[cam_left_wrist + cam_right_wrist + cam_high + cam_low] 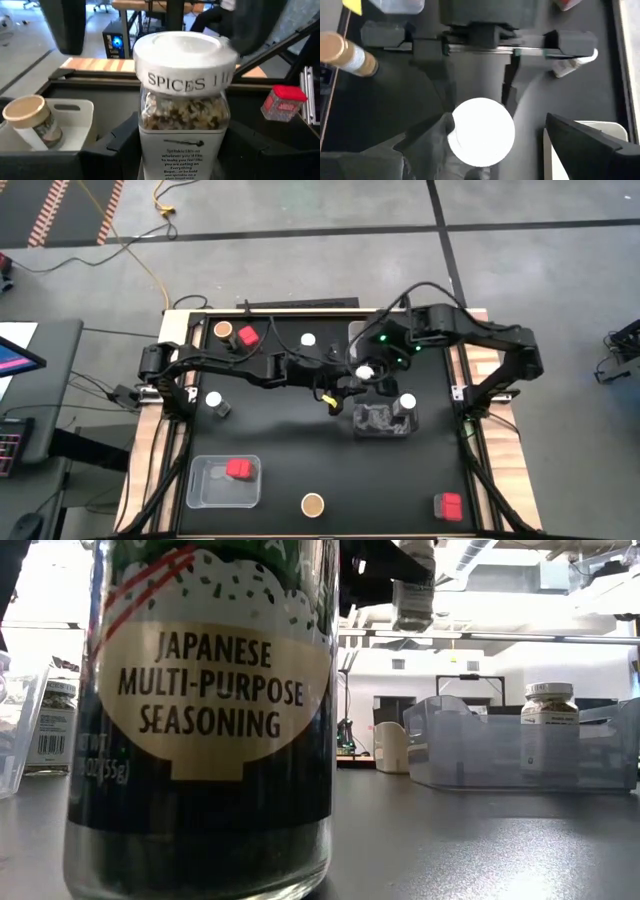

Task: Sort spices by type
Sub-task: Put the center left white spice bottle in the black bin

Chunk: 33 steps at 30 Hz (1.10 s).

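The left hand [182, 165] grips a white-lidded spice jar [184, 100] above the table [280, 430] centre. The right hand [372, 378], fingers spread, hovers directly over that jar's lid. Another white-lidded jar [407, 403] stands in the clear tray [385, 423] toward the table's right edge.
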Tool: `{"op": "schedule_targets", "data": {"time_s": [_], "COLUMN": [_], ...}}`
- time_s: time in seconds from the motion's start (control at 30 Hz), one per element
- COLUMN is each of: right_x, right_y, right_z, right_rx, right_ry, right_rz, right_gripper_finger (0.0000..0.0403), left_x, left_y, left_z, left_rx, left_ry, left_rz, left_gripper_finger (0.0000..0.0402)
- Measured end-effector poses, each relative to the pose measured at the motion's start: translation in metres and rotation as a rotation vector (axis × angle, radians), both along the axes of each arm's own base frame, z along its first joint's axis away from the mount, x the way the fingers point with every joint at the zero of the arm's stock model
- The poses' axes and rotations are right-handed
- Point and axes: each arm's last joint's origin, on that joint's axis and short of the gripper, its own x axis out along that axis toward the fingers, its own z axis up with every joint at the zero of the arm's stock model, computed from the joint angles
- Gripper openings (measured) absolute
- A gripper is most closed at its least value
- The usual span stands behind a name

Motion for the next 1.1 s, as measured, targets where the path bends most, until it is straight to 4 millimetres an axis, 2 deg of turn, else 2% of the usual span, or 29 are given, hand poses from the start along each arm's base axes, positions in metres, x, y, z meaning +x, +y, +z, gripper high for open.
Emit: {"op": "schedule_targets", "data": {"time_s": [0.13,0.37,0.9,1.1], "right_x": [0.002,-0.012,0.000,0.002], "right_y": [0.001,-0.006,-0.009,-0.009], "right_z": [-0.002,0.011,-0.008,-0.008], "right_rx": [-0.004,-0.012,0.001,0.007], "right_ry": [0.005,-0.059,0.072,0.056], "right_rz": [0.019,-0.006,0.008,0.016], "right_gripper_finger": [0.0366,0.0366,0.0364,0.0338], "left_x": [-0.001,0.000,0.000,0.000], "left_y": [0.002,0.001,0.001,0.001], "left_z": [0.003,0.002,0.004,0.004], "left_rx": [0.004,0.017,0.019,0.021], "left_ry": [-0.010,-0.006,-0.027,-0.029], "left_rz": [0.014,0.007,0.010,0.009], "left_gripper_finger": [0.0202,0.0202,0.0202,0.0202]}}
